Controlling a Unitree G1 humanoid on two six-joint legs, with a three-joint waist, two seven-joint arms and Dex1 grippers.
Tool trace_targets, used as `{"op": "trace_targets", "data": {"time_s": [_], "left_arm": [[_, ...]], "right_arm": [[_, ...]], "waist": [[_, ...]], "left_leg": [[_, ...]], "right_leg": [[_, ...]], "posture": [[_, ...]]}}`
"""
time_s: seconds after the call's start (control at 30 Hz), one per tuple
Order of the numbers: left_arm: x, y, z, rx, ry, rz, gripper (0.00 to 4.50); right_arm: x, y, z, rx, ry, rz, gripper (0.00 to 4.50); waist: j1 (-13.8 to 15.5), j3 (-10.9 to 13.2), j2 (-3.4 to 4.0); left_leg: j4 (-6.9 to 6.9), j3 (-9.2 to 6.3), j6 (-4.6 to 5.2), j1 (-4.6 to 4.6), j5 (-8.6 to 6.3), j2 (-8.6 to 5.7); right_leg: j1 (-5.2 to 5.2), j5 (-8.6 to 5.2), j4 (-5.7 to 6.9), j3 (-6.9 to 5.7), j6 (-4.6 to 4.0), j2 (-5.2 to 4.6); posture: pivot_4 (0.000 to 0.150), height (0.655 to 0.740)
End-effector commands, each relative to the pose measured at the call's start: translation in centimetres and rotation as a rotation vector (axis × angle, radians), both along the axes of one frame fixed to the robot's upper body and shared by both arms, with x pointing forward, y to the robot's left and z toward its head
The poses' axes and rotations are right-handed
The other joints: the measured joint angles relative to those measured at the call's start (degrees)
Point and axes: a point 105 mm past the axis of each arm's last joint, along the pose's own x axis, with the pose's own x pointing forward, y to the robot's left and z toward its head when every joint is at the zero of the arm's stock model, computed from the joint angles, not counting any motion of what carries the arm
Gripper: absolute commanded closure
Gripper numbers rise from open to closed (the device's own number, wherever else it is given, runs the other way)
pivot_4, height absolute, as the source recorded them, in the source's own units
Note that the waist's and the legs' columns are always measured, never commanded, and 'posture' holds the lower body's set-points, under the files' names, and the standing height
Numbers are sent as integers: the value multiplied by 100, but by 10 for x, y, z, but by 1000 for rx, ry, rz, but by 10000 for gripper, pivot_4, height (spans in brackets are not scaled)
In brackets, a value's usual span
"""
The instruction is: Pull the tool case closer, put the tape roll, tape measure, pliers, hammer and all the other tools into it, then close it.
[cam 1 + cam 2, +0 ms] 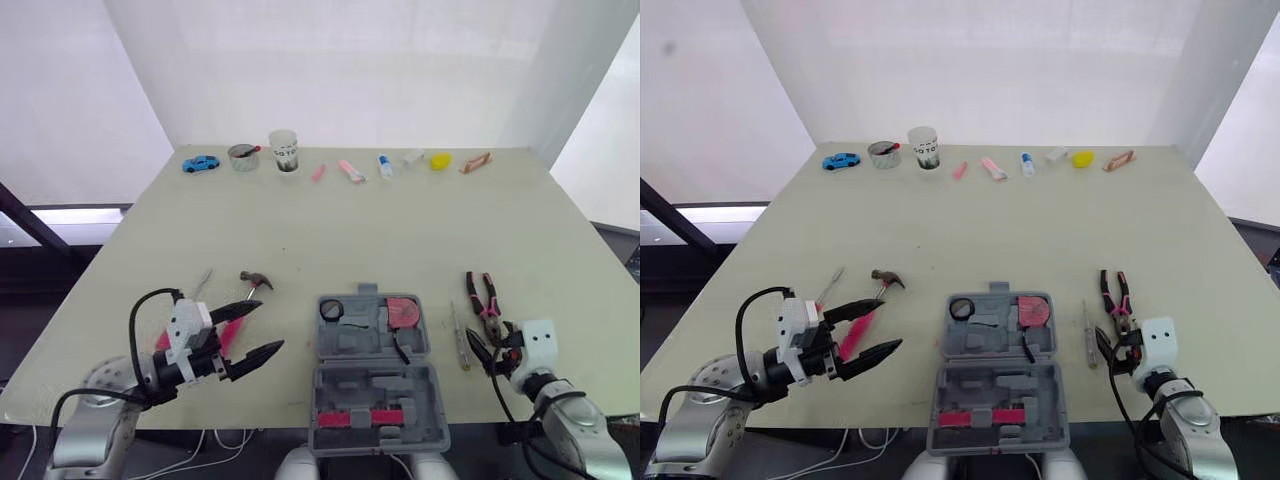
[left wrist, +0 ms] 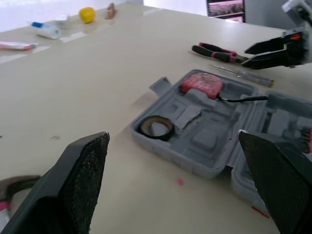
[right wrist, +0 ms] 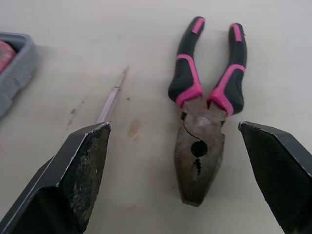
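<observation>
The grey tool case (image 1: 372, 372) lies open near the table's front edge. In its far half sit a black tape roll (image 1: 332, 309) and a red tape measure (image 1: 404, 311). Pink-handled pliers (image 3: 204, 117) and a thin screwdriver (image 3: 111, 100) lie on the table right of the case. My right gripper (image 1: 483, 351) is open just in front of the pliers' nose. Left of the case a pink-handled hammer (image 1: 252, 285) lies beside a thin metal tool (image 1: 203, 282). My left gripper (image 1: 271, 326) hovers open over the hammer's handle.
Along the table's far edge stand a blue toy car (image 1: 201, 163), a tin (image 1: 243, 157), a cup (image 1: 285, 150), pink items (image 1: 351, 171), a small tube (image 1: 385, 166), a yellow object (image 1: 440, 160) and a brown piece (image 1: 476, 162).
</observation>
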Motion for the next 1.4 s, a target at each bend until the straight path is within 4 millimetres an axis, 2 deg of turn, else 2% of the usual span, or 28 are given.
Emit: {"op": "trace_targets", "data": {"time_s": [0.03, 0.23, 0.4, 0.43, 0.5, 0.67, 0.7, 0.97, 1.17, 1.4], "left_arm": [[-1, -18, 17, 0, -39, -123, 0], [4, -37, 35, -12, -64, -249, 0], [5, -50, 45, 12, -83, -347, 0], [5, -52, 46, 11, -86, -358, 0], [5, -54, 49, 14, -91, -378, 0], [5, -59, 54, 26, -99, -425, 0], [4, -61, 55, 30, -102, -441, 0], [4, -66, 61, 36, -119, -487, 0], [7, -69, 67, 13, -134, -498, 0], [4, -68, 74, 15, -136, -538, 0]], "right_arm": [[10, -2, 5, 1, -13, -28, 762], [19, -7, 0, 56, 26, -75, 762], [22, -11, -7, 38, 51, -95, 762], [23, -13, -7, 40, 49, -105, 5754], [23, -13, -8, 39, 44, -107, 11894], [21, -11, -13, 29, 48, -105, 32841], [20, -10, -15, 28, 50, -104, 34288], [18, -12, -13, 23, 34, -92, 34879], [17, -15, -3, -5, 1, -47, 34880], [18, -11, 30, 3, -99, 99, 34880]], "waist": [[-3, 0, 0], [0, 0, 0], [-13, -1, -2], [-14, -1, -1], [-12, -1, -2], [-16, -1, -2], [-16, -1, -2], [-11, -1, -2], [-6, -1, -2], [-12, 2, 2]], "left_leg": [[0, 0, 0, 0, 0, 0], [1, 20, 0, 4, 1, -4], [1, 28, 0, 2, 1, -5], [1, 31, 0, 3, 1, -5], [1, 33, 0, 4, 1, -5], [2, 31, 0, 6, 1, -5], [2, 31, 0, 6, 1, -4], [1, 31, 0, 6, 1, -5], [2, 31, 0, 5, 1, -5], [2, 32, 0, 3, 1, -6]], "right_leg": [[0, 0, 0, 0, 0, 0], [1, 1, 7, 0, 0, 5], [0, 12, 7, 8, 22, 7], [0, 13, 6, 9, 22, 7], [1, 13, 7, 11, 23, 7], [1, 13, 8, 11, 22, 11], [1, 13, 8, 12, 23, 11], [1, 13, 8, 12, 23, 11], [1, 13, 8, 12, 23, 11], [0, 13, 8, 13, 24, 12]], "posture": [[1500, 7400], [1500, 7400], [1500, 7400], [1500, 7400], [1500, 7400], [1500, 7400], [1500, 7400], [1500, 7400], [1500, 7400], [1500, 7400]]}}
